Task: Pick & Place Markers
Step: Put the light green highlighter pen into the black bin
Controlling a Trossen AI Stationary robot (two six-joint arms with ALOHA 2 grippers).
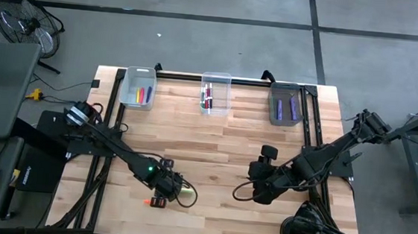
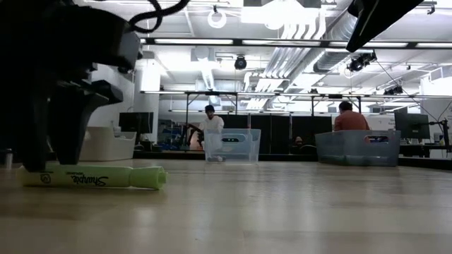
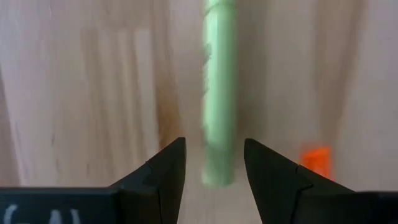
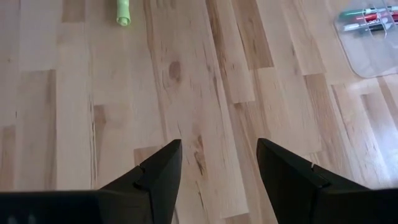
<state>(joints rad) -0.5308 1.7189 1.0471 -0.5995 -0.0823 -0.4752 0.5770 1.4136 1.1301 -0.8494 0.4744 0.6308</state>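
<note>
A light green marker [image 3: 219, 93] lies flat on the wooden table [image 1: 222, 144] near its front edge, and shows in the low view [image 2: 92, 177] and in the high view [image 1: 186, 197] too. My left gripper [image 3: 214, 143] points down over one end of it, open, one finger on each side; no touch shows. An orange marker [image 3: 317, 160] lies close beside it [image 1: 150, 200]. My right gripper [image 4: 217, 144] hangs open and empty above bare wood at the front right [image 1: 252, 189]; the green marker [image 4: 124, 12] lies far from it.
Three clear bins stand along the far edge: the left one [image 1: 138, 87] with yellow and pink markers, the middle one [image 1: 215, 93] with red and dark ones, the right one [image 1: 286, 104] with purple ones. People sit in the room beyond the table.
</note>
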